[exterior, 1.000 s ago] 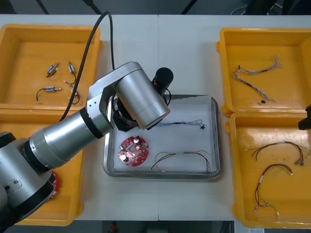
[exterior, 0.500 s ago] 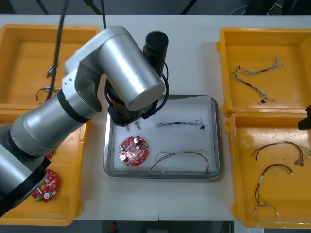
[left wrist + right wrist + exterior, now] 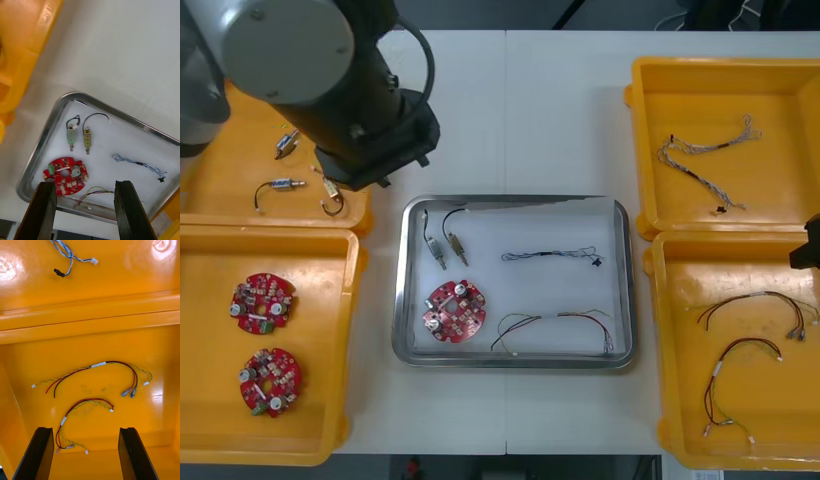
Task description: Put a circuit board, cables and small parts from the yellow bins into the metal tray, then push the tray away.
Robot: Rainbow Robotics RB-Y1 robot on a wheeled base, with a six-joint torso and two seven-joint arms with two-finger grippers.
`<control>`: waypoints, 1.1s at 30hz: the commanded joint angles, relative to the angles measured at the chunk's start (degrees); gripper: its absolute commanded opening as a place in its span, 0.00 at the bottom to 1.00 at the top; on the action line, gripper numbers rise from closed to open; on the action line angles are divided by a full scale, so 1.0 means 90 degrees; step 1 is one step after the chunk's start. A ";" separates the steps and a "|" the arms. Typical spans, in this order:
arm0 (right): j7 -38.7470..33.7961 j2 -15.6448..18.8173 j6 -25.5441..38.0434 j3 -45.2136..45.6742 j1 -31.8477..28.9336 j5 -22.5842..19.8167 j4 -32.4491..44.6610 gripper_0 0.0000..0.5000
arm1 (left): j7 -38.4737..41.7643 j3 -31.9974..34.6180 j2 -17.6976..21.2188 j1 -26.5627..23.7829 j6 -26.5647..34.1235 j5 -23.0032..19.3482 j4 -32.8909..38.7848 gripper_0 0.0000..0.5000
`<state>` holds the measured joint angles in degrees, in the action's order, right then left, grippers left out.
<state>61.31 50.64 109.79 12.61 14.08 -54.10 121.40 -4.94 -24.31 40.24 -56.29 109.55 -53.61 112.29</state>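
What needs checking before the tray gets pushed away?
1. Board loaded: ok. One round red circuit board lies in the metal tray.
2. Cables loaded: ok. A blue and white cable and a red and yellow cable lie in the tray.
3. Parts loaded: ok. Two small metal parts lie side by side beyond the board.
4. Contents inside the rim: ok. Nothing hangs over it.
5. Left end effector free: ok. It is open and empty, raised by the far left yellow bin.
6. Right end effector out of the way: ok. It is open and empty over the near right yellow bin.
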 commanded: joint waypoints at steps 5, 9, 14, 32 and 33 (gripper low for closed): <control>0.0160 0.0125 0.0023 -0.1001 0.0984 -0.0337 0.0144 1.00 | -0.1844 0.0191 0.1593 -0.0230 0.0050 -0.1046 0.0013 0.94; 0.0268 0.0164 0.0008 -0.1382 0.1297 -0.0679 0.0154 1.00 | -0.2439 0.0221 0.2082 -0.0045 0.0050 -0.1280 0.0003 0.95; 0.0414 0.0252 -0.0226 -0.2036 0.1765 -0.0962 0.0154 1.00 | -0.3172 0.0543 0.2599 0.0493 -0.0249 -0.1505 0.0101 0.97; 0.1781 0.0037 -0.1164 -0.5346 0.3806 -0.0855 0.0144 1.00 | -0.5242 0.2564 0.3742 0.3588 -0.1352 -0.1759 0.0902 1.00; 0.1947 -0.0012 -0.1164 -0.5454 0.3865 -0.0855 0.0124 1.00 | -0.5310 0.2623 0.3791 0.3744 -0.1401 -0.1719 0.0902 1.00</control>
<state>75.15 51.01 99.71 -34.22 45.55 -62.22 121.46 -52.30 -3.29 70.53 -26.21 98.25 -69.43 119.25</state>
